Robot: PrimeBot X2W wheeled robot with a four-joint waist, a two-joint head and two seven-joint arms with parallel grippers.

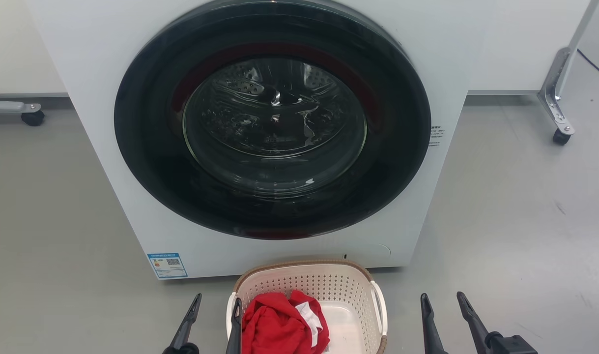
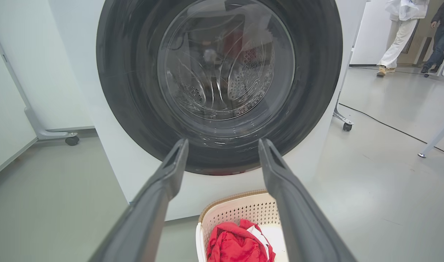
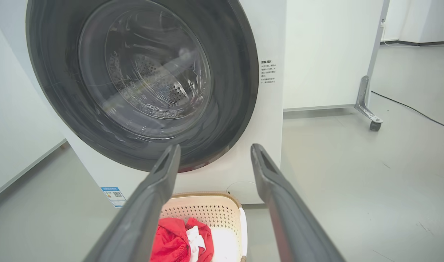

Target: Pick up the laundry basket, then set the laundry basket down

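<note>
The cream laundry basket (image 1: 328, 285) with a brown rim stands on the floor just in front of the washing machine (image 1: 274, 128). A red garment (image 1: 279, 324) with a white patch lies inside it. My left gripper (image 1: 218, 305) is open; its right finger is at the basket's left handle, its left finger outside the basket. My right gripper (image 1: 444, 302) is open, to the right of the basket and apart from it. The left wrist view shows the laundry basket (image 2: 240, 211) low between the fingers; in the right wrist view the laundry basket (image 3: 211, 211) lies low and left of centre.
The washing machine's round door is shut. Wheeled frame legs stand at the far left (image 1: 31, 115) and far right (image 1: 559, 132). Grey floor lies open on both sides. Two people's legs (image 2: 396, 40) and a floor cable (image 2: 389, 127) show far right in the left wrist view.
</note>
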